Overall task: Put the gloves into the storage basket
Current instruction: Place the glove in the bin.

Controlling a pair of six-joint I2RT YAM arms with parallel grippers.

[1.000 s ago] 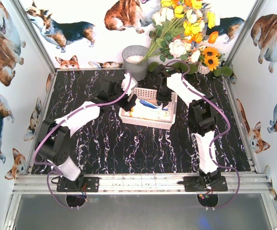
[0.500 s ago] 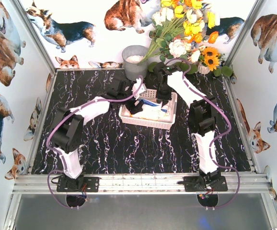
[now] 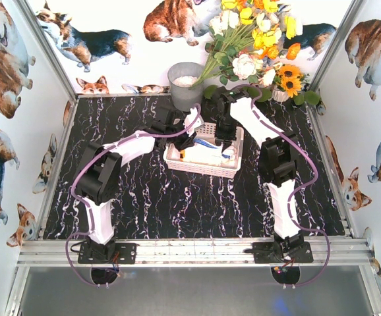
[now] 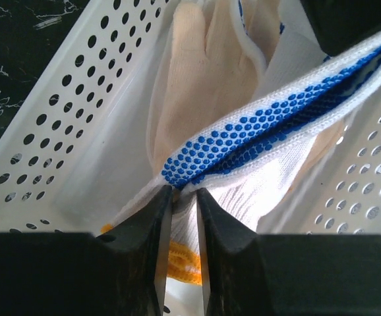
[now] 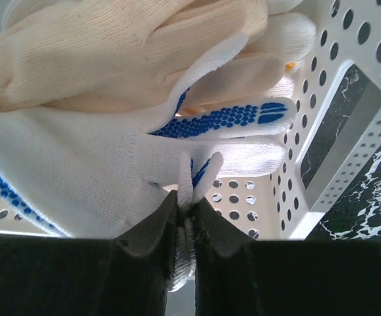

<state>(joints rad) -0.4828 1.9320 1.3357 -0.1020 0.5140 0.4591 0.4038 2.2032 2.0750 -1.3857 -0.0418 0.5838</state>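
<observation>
The white storage basket stands at the middle back of the table and holds a pile of gloves. Both grippers reach down into it. My left gripper is shut on white fabric of a blue-dotted glove, which stretches from its tips up to the right. An orange cuff shows below the jaws, and a plain cream glove lies behind. My right gripper is shut on a fold of a dotted glove, under a cream glove.
A grey metal bucket stands just behind the basket's left end. A bunch of artificial flowers fills the back right corner. Perforated basket walls hem in both grippers. Black marbled table lies in front.
The left arm swung right and forward until its gripper was inside the basket, then its jaws closed from wide open onto the glove fabric. The right arm has held still.
</observation>
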